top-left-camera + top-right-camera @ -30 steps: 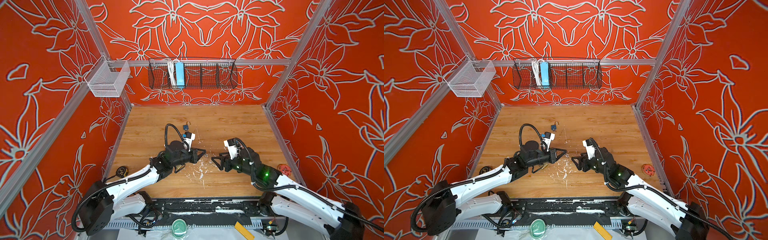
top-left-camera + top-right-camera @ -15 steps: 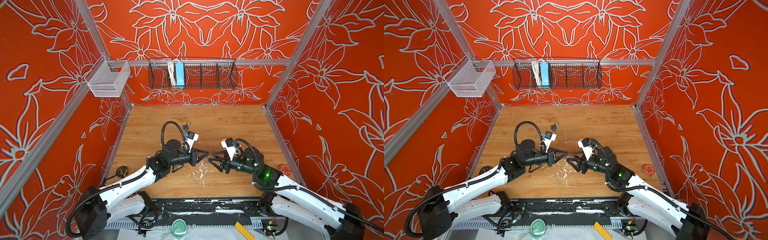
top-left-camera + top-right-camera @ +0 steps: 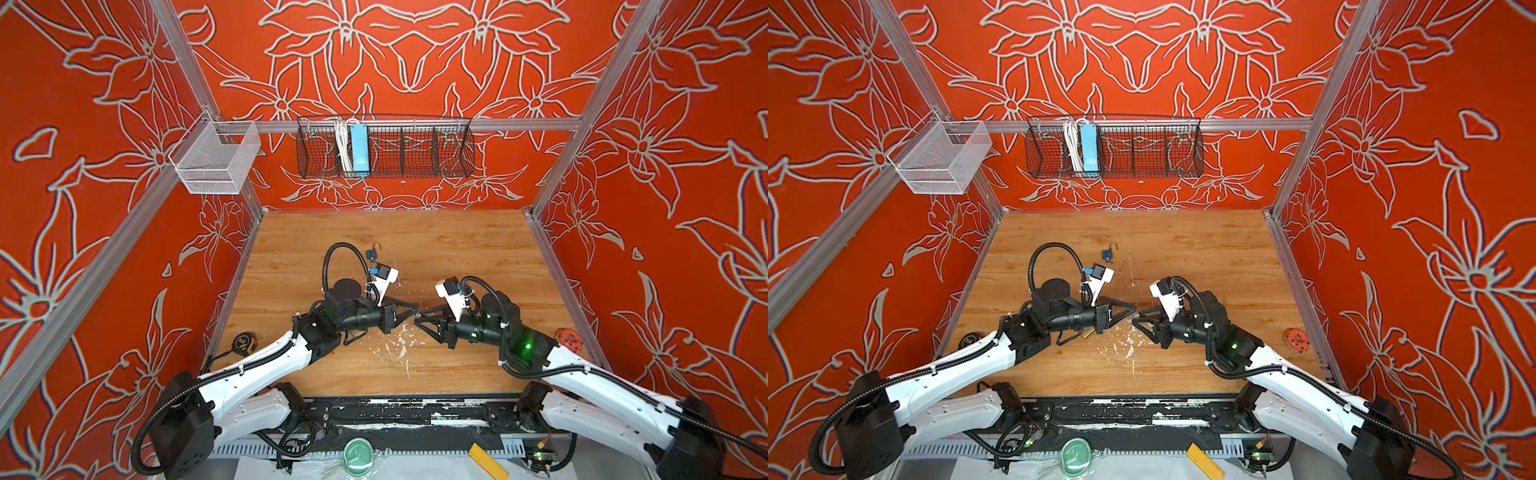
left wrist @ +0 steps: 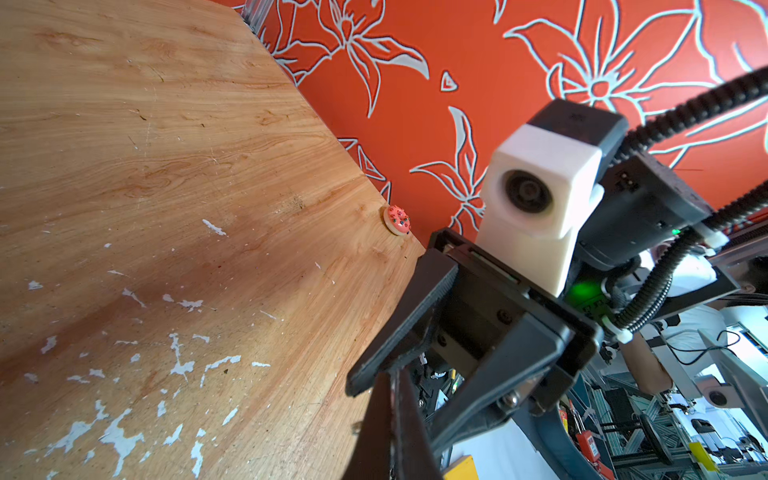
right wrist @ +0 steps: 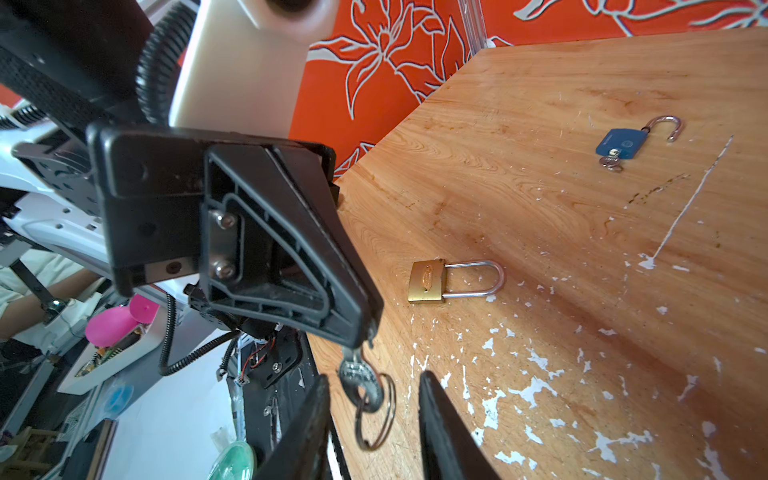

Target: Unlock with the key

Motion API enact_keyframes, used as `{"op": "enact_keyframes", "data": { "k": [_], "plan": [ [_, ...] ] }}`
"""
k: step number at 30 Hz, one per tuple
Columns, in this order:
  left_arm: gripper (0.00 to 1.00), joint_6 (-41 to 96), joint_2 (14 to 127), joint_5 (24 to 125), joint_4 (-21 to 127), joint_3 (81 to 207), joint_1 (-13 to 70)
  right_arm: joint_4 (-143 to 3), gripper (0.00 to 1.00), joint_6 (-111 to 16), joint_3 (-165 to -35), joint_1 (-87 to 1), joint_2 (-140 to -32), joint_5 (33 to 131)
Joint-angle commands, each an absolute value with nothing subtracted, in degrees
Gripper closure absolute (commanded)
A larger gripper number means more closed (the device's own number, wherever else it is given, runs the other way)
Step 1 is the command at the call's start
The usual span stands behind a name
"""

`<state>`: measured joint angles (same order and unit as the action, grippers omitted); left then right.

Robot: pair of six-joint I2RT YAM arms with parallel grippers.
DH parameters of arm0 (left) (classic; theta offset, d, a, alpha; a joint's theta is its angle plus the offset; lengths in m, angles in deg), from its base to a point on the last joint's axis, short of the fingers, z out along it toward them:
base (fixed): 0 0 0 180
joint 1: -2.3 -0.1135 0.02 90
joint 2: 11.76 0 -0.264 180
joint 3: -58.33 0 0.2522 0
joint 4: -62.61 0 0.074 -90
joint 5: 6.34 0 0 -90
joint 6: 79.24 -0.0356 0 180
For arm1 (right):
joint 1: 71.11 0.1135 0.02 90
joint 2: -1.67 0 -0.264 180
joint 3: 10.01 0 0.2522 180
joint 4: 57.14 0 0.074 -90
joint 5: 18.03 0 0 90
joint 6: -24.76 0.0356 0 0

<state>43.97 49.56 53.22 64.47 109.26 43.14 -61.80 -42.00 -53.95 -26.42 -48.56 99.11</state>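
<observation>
Over the front half of the table [image 5: 540,249]: left gripper [image 5: 360,334] clamped on the key [image 5: 358,374], ring [image 5: 376,409] dangling, right gripper [image 5: 370,419] parted either side, not visibly touching it. Could pinch only the loose ring rather than the key head, or drop the key through a release before a firm hold, or skew it for the keyhole of the brass padlock [image 5: 428,280], lying shackle-shut just beyond, left of the middle. Farther toward the back edge, blue padlock [image 5: 619,143] sprung open, own key inserted; no legible writing, only a blurred oval stamp on the brass body and a pale mark on the blue.
</observation>
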Motion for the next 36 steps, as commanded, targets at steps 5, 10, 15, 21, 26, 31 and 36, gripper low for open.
{"op": "enact_keyframes", "data": {
  "k": [5, 10, 15, 21, 26, 31, 36],
  "plan": [
    [1.0, 43.64, 49.5, 51.73, 67.54, 109.8, 42.47, -59.3, 0.75, -41.75, -56.37, -26.61, -49.44, 100.79],
    [1.0, 43.86, 49.59, 51.66, 68.0, 109.67, 42.28, -59.13, 0.85, -41.6, -56.57, -26.57, -49.75, 101.6],
    [1.0, 43.93, 49.72, 51.93, 68.35, 109.53, 42.29, -59.73, 0.95, -41.79, -56.55, -26.58, -49.41, 101.62],
    [1.0, 43.97, 49.85, 52.73, 68.26, 109.51, 42.2, -59.44, 1.0, -41.35, -55.79, -26.59, -48.64, 100.82],
    [0.15, 42.38, 47.62, 65.24, 56.46, 112.02, 42.03, -60.13, 1.0, -40.99, -55.37, -26.64, -47.55, 98.53],
    [0.03, 41.82, 41.99, 81.73, 40.58, 115.8, 40.14, -61.43, 1.0, -40.07, -53.35, -26.63, -46.31, 96.99],
    [0.03, 44.79, 42.94, 83.71, 28.11, 117.54, 35.28, -62.83, 1.0, -38.73, -51.2, -26.71, -45.85, 95.66]
  ]
}}
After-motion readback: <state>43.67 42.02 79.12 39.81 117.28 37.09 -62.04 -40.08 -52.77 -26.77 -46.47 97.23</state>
